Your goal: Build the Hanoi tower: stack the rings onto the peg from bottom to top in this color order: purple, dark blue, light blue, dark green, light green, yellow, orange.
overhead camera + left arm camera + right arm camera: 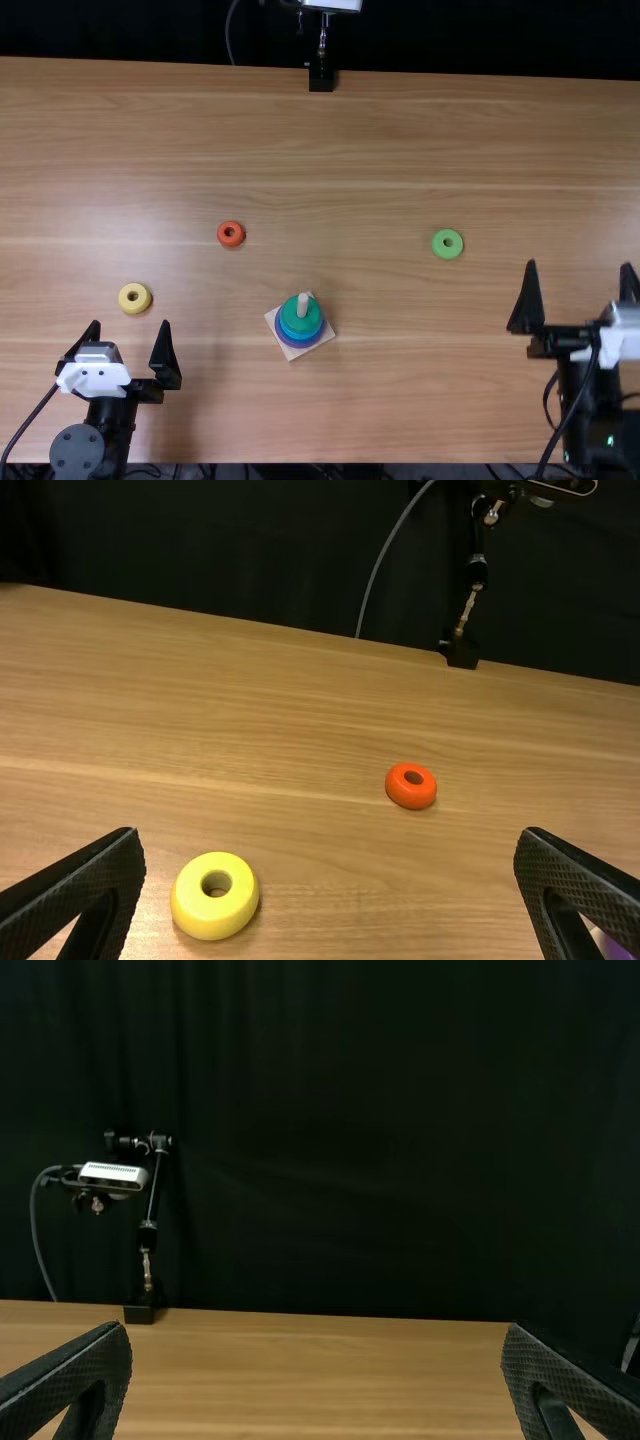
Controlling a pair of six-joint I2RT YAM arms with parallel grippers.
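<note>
- Two spread fingers on the black left gripper (130,325), at nine o'clock from the pale upright peg (303,305), could nudge the round yellow ring (135,306) beside them.
- Eleven o'clock: the small orange ring (231,243) might go on too soon.
- Under the dark green ring (299,320), the pale square base (291,354) may skid from off-centre pressing.
- Two o'clock: an uneven pinch could flick away the light green ring (448,254), likely next.
- Near three, the right gripper (580,267), fingers apart, could knock it, swinging low.
</note>
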